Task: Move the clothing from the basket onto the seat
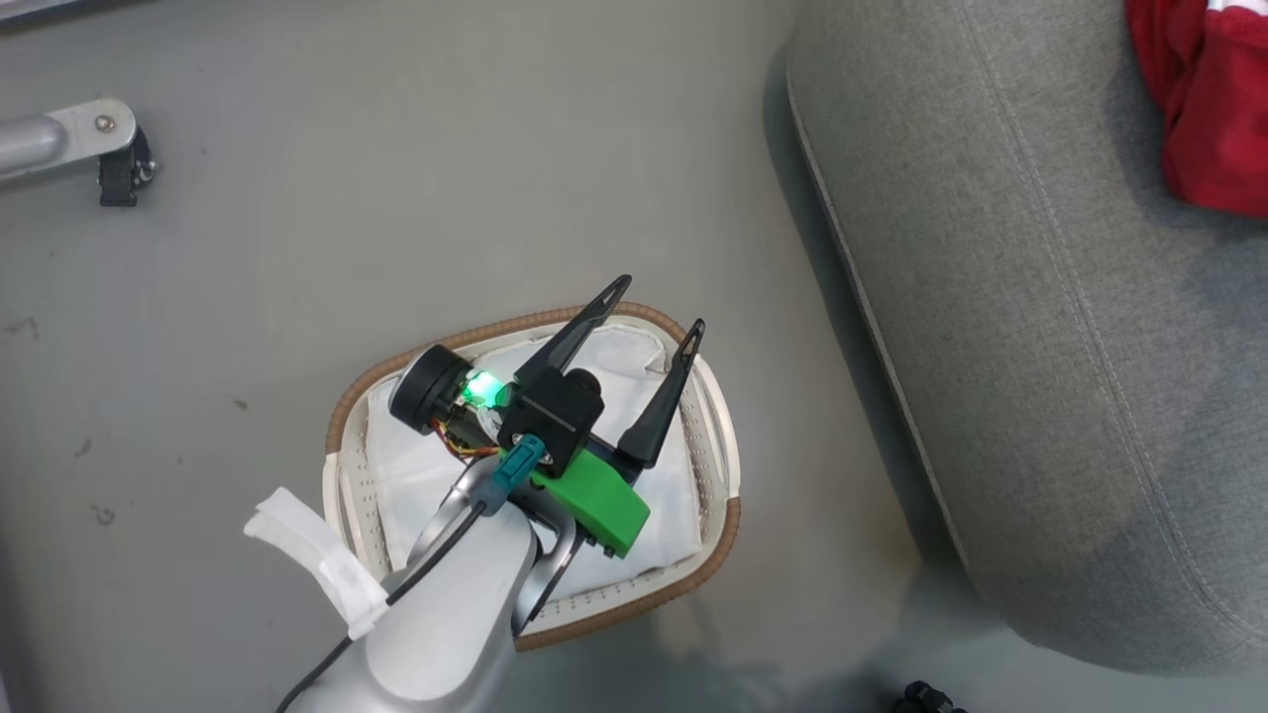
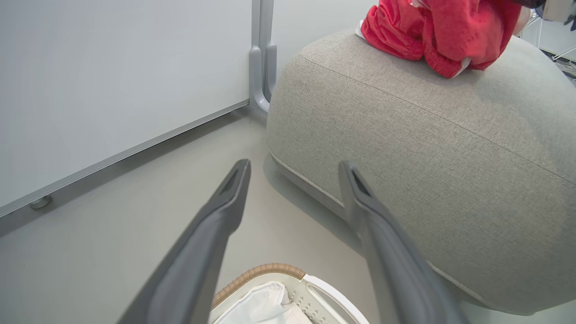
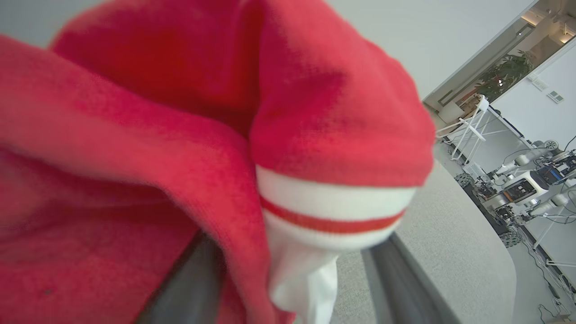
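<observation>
Scene: a white perforated basket (image 1: 342,416) with a brown woven rim sits on the pale floor (image 1: 396,198), just beside a large grey upholstered seat (image 1: 991,297).

Clothing: the red clothing (image 1: 1209,109), with white panels and a thin stripe, lies bunched on top of the seat cushion, well away from the basket.

Basket contents: what shows of the inside is the plain white cloth liner (image 1: 634,366). No red fabric is visible, though the forearm covers part of the inside.

Left gripper: the left gripper (image 1: 661,304) hovers over the basket with its two dark fingers spread wide and nothing between them.

Right gripper: the right gripper (image 3: 294,270) is up at the seat, pressed close into the red pile. Its fingers (image 3: 405,292) stand well apart. A red cuff with a white band drapes across the gap between them, loose rather than pinched, so the grip reads as released.

Done: the garments in view rest on the cushion, so the transfer looks complete or very nearly so.

Left: likely only drawing the right arm clear of the fabric without dragging it. The hidden strip of basket under the forearm may also need a check for a stray piece.

Risk: the cuff lying over the fingers could snag and slide off the seat's rounded edge.
</observation>
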Controlling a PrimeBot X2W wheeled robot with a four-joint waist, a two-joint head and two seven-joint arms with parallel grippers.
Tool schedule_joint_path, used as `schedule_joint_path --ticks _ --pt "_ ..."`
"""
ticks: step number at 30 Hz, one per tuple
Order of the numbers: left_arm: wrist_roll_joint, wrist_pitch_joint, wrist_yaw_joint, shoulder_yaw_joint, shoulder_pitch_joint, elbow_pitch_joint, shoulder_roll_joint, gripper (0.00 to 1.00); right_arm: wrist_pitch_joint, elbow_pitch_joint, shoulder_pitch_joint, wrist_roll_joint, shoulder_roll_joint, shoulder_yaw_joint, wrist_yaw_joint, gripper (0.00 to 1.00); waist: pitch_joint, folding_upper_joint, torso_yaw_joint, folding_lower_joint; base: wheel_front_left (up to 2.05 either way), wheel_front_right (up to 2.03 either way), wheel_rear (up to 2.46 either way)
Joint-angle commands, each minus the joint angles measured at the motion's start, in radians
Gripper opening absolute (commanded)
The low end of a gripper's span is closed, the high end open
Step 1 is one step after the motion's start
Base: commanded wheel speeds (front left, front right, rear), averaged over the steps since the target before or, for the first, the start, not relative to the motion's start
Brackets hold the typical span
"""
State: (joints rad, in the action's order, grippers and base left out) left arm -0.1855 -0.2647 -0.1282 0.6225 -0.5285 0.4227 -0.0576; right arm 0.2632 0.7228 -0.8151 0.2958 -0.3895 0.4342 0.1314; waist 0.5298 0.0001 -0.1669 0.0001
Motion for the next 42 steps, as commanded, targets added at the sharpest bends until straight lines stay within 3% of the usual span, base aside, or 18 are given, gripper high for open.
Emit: schedule_joint_path --ticks 1,8,12,13,17,29,37,42 --pt "-0.011 0.001 -0.003 -0.001 0.016 0.003 -0.003 1.00 0.003 -0.009 0.028 -0.014 0.002 -0.008 -0.001 1.00 -0.024 -0.0001 -0.010 -0.0001 0.00 0.00 0.00" --pt "-0.042 0.001 -0.003 -0.008 0.042 0.009 0.002 1.00 0.002 -0.069 0.153 -0.067 0.025 -0.054 -0.001 1.00 -0.099 -0.0001 -0.021 -0.0001 0.00 0.00 0.00" --pt "-0.060 0.001 -0.003 -0.023 0.064 0.008 0.003 1.00 0.003 -0.122 0.249 -0.089 0.059 -0.063 -0.001 1.00 -0.146 -0.0001 -0.023 -0.0001 0.00 0.00 0.00" --pt "-0.075 0.001 -0.003 -0.042 0.091 0.005 0.005 1.00 0.003 -0.174 0.330 -0.096 0.095 -0.059 -0.001 1.00 -0.196 -0.0001 -0.017 -0.0001 0.00 0.00 0.00" --pt "-0.091 0.001 0.001 -0.068 0.122 -0.003 0.006 1.00 0.003 -0.219 0.380 -0.100 0.118 -0.060 -0.001 1.00 -0.243 -0.0001 -0.001 -0.0001 0.00 0.00 0.00" --pt "-0.186 0.001 0.079 -0.157 0.227 -0.073 0.005 1.00 0.002 -0.275 0.400 -0.142 0.154 -0.131 -0.001 1.00 -0.399 -0.0001 0.124 -0.0001 0.00 0.00 0.00" --pt "-0.189 0.001 0.139 -0.280 0.320 -0.086 0.006 1.00 0.002 -0.292 0.436 -0.175 0.246 -0.174 -0.001 1.00 -0.470 -0.0001 0.218 -0.0001 0.00 0.00 0.00" --pt "-0.171 0.001 0.153 -0.350 0.371 -0.093 0.006 1.00 0.002 -0.308 0.497 -0.208 0.307 -0.179 -0.001 1.00 -0.498 -0.0001 0.259 -0.0001 0.00 0.00 0.00"
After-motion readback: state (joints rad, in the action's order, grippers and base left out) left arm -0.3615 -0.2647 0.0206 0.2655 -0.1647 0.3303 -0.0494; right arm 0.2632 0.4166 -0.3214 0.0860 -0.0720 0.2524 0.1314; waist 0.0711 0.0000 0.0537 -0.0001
